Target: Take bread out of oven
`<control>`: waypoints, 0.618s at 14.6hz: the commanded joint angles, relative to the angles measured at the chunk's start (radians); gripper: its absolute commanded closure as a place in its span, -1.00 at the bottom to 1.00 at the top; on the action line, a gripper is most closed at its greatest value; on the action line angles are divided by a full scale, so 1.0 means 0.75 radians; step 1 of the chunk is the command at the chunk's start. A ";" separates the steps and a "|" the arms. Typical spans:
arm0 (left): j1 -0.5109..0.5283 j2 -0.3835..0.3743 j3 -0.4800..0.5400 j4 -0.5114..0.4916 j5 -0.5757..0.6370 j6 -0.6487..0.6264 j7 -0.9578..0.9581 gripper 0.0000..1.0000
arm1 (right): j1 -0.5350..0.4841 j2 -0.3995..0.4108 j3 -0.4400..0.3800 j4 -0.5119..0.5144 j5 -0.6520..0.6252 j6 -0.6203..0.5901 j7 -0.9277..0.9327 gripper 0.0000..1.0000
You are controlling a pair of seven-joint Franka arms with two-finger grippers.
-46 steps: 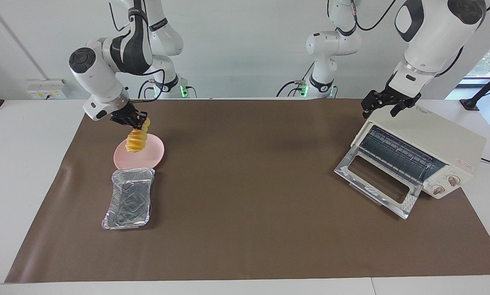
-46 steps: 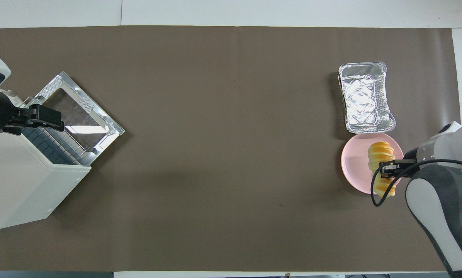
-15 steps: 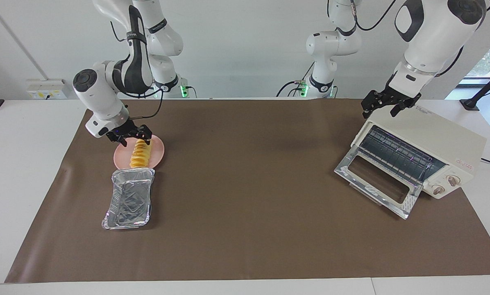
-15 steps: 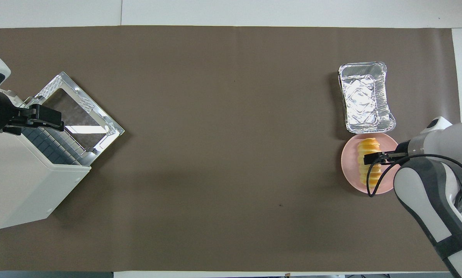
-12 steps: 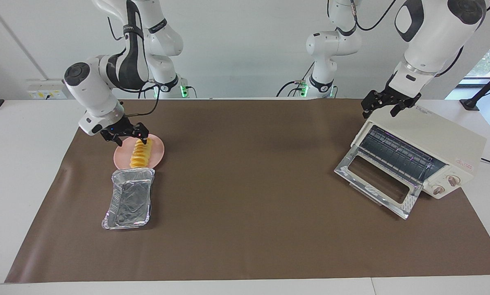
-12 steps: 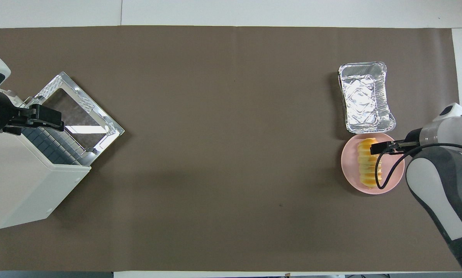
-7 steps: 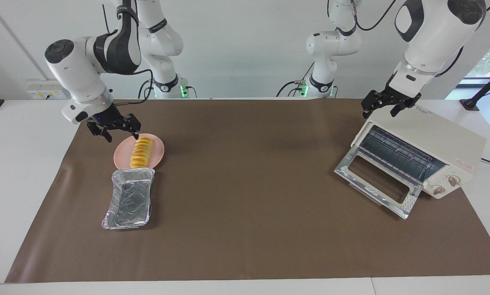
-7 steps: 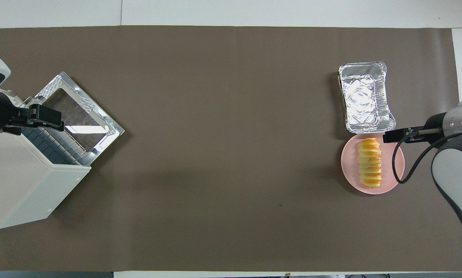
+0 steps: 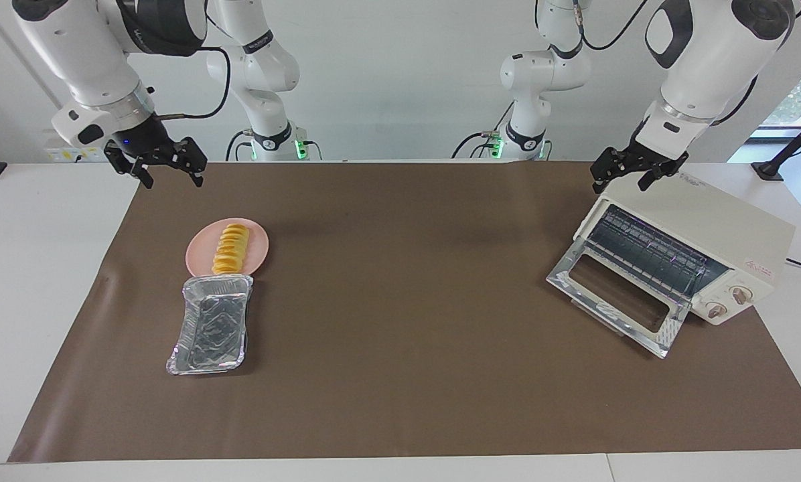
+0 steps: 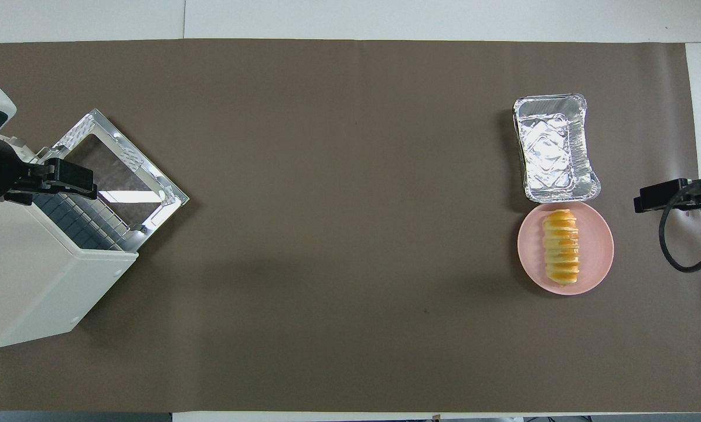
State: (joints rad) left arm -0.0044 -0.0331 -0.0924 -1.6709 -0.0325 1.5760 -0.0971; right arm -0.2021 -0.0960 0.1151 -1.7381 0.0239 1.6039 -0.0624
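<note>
The bread (image 9: 230, 250) (image 10: 560, 246), a ridged yellow-orange loaf, lies on the pink plate (image 9: 260, 253) (image 10: 598, 246) toward the right arm's end of the table. My right gripper (image 9: 171, 179) (image 10: 643, 202) hangs open and empty, raised over the mat's edge, clear of the plate. The cream-white oven (image 9: 708, 224) (image 10: 28, 281) stands at the left arm's end. Its glass door (image 9: 615, 298) (image 10: 122, 170) is folded down and nothing lies on its wire rack. My left gripper (image 9: 621, 184) (image 10: 75, 181) waits open over the oven's top front corner.
A crinkled silver foil tray (image 9: 211, 325) (image 10: 553, 146) lies against the plate, farther from the robots. A brown mat (image 9: 407, 301) covers the table between the plate and the oven.
My right gripper set the bread on the plate, opened, then rose and drew back off the plate. The left arm has not moved.
</note>
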 commanded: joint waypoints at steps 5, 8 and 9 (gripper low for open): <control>0.016 -0.019 -0.008 -0.006 -0.014 -0.007 -0.008 -1.00 | -0.027 0.138 0.004 0.248 -0.022 -0.077 0.036 -1.00; 0.016 -0.019 -0.008 -0.004 -0.014 -0.007 -0.008 -1.00 | -0.019 0.142 -0.016 0.233 -0.030 -0.089 0.030 -1.00; 0.016 -0.019 -0.008 -0.006 -0.014 -0.007 -0.008 -1.00 | 0.036 0.128 -0.065 0.213 -0.032 -0.087 0.030 -1.00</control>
State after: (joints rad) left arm -0.0044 -0.0332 -0.0924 -1.6709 -0.0325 1.5760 -0.0971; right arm -0.2107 -0.0060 0.0987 -1.5830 0.0140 1.5568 -0.0507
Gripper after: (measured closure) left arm 0.000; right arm 0.000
